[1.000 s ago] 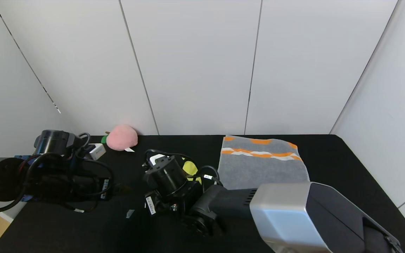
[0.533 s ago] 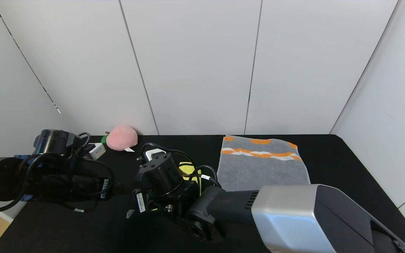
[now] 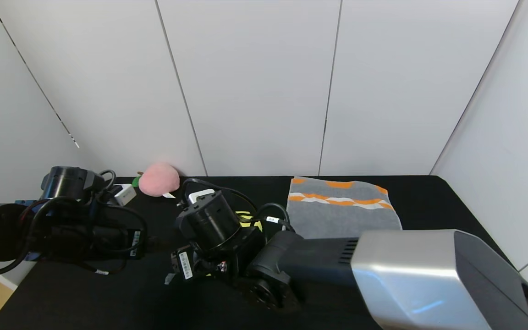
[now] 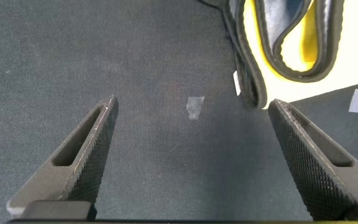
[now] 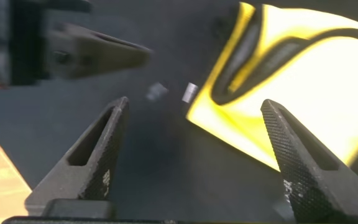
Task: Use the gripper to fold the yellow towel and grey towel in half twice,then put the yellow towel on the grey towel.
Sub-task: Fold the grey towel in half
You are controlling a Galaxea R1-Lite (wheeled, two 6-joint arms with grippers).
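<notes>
The yellow towel (image 5: 303, 74) lies bunched in folds on the black table (image 3: 429, 201), and only a sliver of it (image 3: 247, 216) shows behind the right wrist (image 3: 213, 229) in the head view. My right gripper (image 5: 195, 102) hangs open just over the towel's near edge, with nothing between its fingers. To its left, my left gripper (image 4: 192, 102) stands wide open over bare table, the towel's dark-edged folds (image 4: 307, 46) just past one fingertip. The grey towel (image 3: 342, 211), folded with its orange and white bands at the far end, lies flat at the back right.
A pink plush peach (image 3: 158, 179) sits at the back left by the wall. Scraps of tape (image 4: 195, 107) lie on the table between the grippers. White panels wall in the table behind and at both sides.
My right gripper has opened and let the yellow towel go, and its wrist has shifted a little to the left. The left arm has barely moved.
</notes>
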